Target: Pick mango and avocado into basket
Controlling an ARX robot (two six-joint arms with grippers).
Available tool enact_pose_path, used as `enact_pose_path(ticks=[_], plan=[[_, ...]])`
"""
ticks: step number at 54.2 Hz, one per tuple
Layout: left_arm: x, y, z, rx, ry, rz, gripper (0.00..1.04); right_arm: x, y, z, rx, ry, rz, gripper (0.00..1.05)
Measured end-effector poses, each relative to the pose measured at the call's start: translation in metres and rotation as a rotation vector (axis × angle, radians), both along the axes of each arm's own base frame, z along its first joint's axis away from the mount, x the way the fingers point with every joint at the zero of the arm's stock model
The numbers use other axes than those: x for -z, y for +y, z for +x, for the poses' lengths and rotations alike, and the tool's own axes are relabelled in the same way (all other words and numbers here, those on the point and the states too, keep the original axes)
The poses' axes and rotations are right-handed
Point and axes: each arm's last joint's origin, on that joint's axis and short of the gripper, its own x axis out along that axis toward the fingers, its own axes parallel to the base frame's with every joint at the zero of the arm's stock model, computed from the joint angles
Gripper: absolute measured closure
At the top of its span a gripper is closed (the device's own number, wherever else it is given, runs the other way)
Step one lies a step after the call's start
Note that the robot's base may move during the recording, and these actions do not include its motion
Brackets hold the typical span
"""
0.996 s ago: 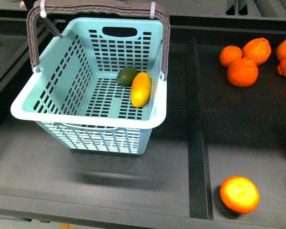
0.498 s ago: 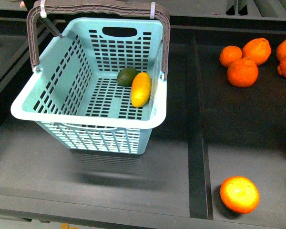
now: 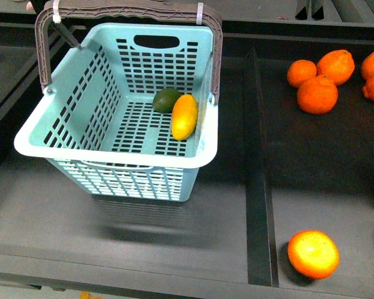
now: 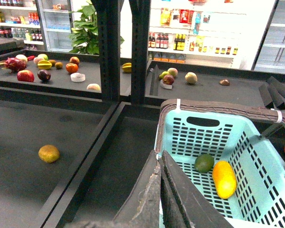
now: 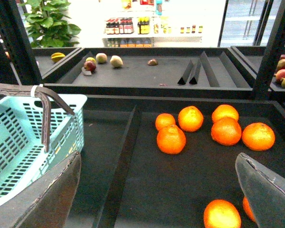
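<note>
Left gripper (image 4: 160,190) closed | black shelf (image 3: 174,237) | shop aisles behind

The yellow-orange mango (image 3: 184,116) and dark green avocado (image 3: 166,99) are lying touching inside the tilted teal basket (image 3: 62,146).

I see open floor left of the mango (image 3: 184,116) in the basket (image 3: 112,149); the handle (image 3: 131,11) bars the far rim.

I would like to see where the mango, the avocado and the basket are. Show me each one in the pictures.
mango (image 3: 184,116), front view, middle of its yellow-orange skin.
avocado (image 3: 166,99), front view, middle of its dark green skin.
basket (image 3: 115,151), front view, near rim of the teal plastic.
</note>
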Motion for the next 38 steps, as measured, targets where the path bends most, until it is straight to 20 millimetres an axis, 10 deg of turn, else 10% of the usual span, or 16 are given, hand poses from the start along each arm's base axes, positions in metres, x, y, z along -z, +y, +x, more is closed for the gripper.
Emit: enact_pose_path(ticks=[31, 38], plan=[[0.0021, 0.0001, -0.0091, 0.0, 0.0, 0.0, 1.03, 0.0, 0.0, 0.0, 0.0, 0.0, 0.0, 0.09], [0.0021, 0.0001, -0.0091, 0.0, 0.0, 0.0, 0.7, 0.0, 0.0, 0.0, 0.0, 0.0, 0.0, 0.09]])
